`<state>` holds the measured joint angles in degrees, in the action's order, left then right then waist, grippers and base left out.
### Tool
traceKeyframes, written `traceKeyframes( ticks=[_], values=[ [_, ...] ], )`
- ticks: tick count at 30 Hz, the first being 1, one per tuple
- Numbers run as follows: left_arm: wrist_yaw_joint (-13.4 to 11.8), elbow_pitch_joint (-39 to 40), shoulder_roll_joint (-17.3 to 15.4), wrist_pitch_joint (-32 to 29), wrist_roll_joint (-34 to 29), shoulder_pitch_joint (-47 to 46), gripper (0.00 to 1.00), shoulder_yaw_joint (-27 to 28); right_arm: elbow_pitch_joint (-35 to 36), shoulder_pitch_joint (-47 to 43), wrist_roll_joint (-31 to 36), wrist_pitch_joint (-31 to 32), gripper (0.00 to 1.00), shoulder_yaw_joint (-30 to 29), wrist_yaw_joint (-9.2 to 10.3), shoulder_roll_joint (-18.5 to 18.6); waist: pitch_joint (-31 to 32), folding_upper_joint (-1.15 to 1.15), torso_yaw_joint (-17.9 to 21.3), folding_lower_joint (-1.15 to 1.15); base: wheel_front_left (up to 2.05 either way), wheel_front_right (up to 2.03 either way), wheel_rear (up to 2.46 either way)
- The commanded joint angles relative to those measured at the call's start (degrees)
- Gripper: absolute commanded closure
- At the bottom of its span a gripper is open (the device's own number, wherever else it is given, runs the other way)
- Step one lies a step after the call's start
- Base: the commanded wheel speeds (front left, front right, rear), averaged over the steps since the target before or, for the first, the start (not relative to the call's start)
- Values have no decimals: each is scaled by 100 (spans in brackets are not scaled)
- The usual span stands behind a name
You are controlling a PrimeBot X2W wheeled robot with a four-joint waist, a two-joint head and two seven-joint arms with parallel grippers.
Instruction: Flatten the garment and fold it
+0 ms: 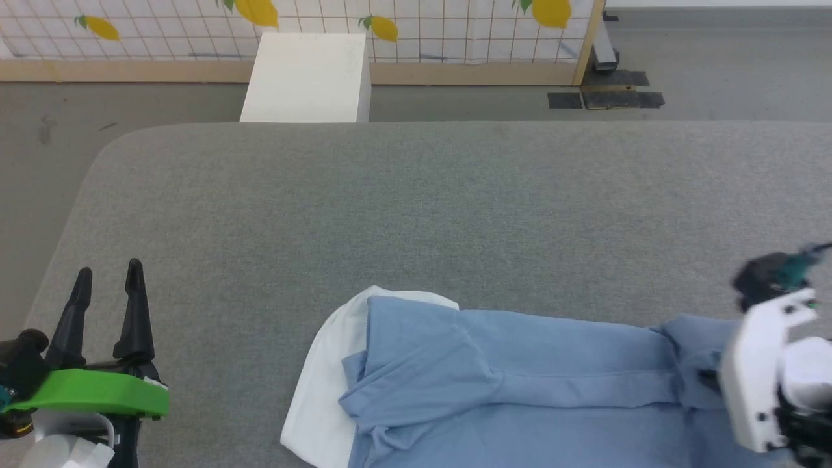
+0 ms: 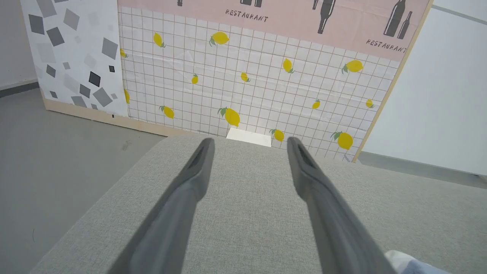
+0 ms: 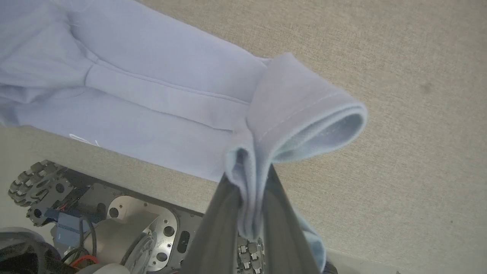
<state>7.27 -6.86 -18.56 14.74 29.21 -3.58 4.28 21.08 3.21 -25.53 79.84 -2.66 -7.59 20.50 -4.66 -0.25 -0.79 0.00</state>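
The garment (image 1: 520, 383), a light sky-blue shirt, lies spread along the near edge of the grey table (image 1: 416, 208), with a white inner layer showing at its left end. My right gripper (image 3: 252, 179) is shut on a bunched fold at the garment's (image 3: 159, 95) right end, holding a hemmed loop of cloth a little above the table. In the head view, the right arm's white wrist housing (image 1: 760, 377) hangs over that end of the shirt. My left gripper (image 1: 109, 270) stands open and empty above the table's left side, well left of the shirt. Between its spread fingers (image 2: 250, 141) is bare table, and a corner of the garment (image 2: 403, 264) peeks in at the lower right.
A white box (image 1: 305, 78) stands on the floor just beyond the table's far edge. Behind it runs a lemon-print panel wall (image 1: 455, 32). My wheeled base (image 3: 95, 217) sits below the table's near edge. The table's left corner is rounded, with grey floor (image 1: 39, 162) beside it.
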Motion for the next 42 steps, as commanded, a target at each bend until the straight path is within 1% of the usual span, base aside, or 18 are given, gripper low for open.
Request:
traceKeyframes(
  ticks=[1, 6, 10, 15, 21, 26, 32, 36, 38, 39, 40, 41, 42],
  values=[
    [22, 7, 27, 26, -100, 54, 0, 4, 24, 169, -88, -39, 100, 185, 10, -94, 28, 25, 28, 0, 0, 0, 0],
    [22, 37, 27, 26, -83, 58, 0, 31, -280, 521, -402, -444, 100, 963, 10, -549, 3, 25, 21, 0, 0, 0, 0],
    [22, 61, 7, 26, -48, 42, 0, 34, -703, 863, -561, -871, 100, 1654, 10, -772, -77, 25, -35, 0, 0, 0, 0],
    [22, 80, -14, 26, 13, -3, 0, 16, -1527, 1476, -705, -1599, 100, 2602, 10, -1122, -210, 25, -182, 0, 0, 0, 0],
    [22, 77, -34, 26, 78, -67, 0, -19, -2575, 2093, -769, -2379, 100, 3403, 10, -1472, -386, 25, -383, 0, 0, 0, 0],
    [22, 62, -58, 26, 146, -133, 0, -45, -3507, 2539, -722, -3098, 100, 3819, 10, -1660, -554, 25, -509, 0, 0, 0, 0],
    [22, 31, -78, 26, 216, -209, 0, -103, -4615, 2799, -812, -3831, 100, 4126, 10, -1751, -716, 25, -605, 0, 0, 0, 0],
    [22, 11, -90, 26, 252, -270, 0, -148, -5052, 2903, -1094, -4106, 100, 4413, 10, -1759, -776, 25, -645, 0, 0, 0, 0],
    [22, -2, -95, 26, 264, -288, 0, -167, -5154, 2974, -1259, -4247, 100, 4523, 10, -1760, -781, 25, -649, 0, 0, 0, 0],
    [22, -9, -97, 26, 266, -289, 0, -169, -5163, 3012, -1347, -4335, 98, 4558, 10, -1760, -772, 25, -643, 0, 0, 0, 0],
    [22, -17, -98, 26, 266, -283, 0, -160, -5157, 3059, -1476, -4409, 52, 4621, 10, -1760, -744, 25, -624, 0, 0, 0, 0],
    [22, -29, -99, 26, 263, -272, 0, -157, -5145, 3107, -1558, -4436, 0, 4686, 10, -1760, -719, 25, -609, 0, 0, 0, 0],
    [22, -46, -100, 26, 257, -258, 0, -155, -5106, 3173, -1664, -4465, 0, 4763, 10, -1760, -680, 25, -590, 0, 0, 0, 0]
  ],
)
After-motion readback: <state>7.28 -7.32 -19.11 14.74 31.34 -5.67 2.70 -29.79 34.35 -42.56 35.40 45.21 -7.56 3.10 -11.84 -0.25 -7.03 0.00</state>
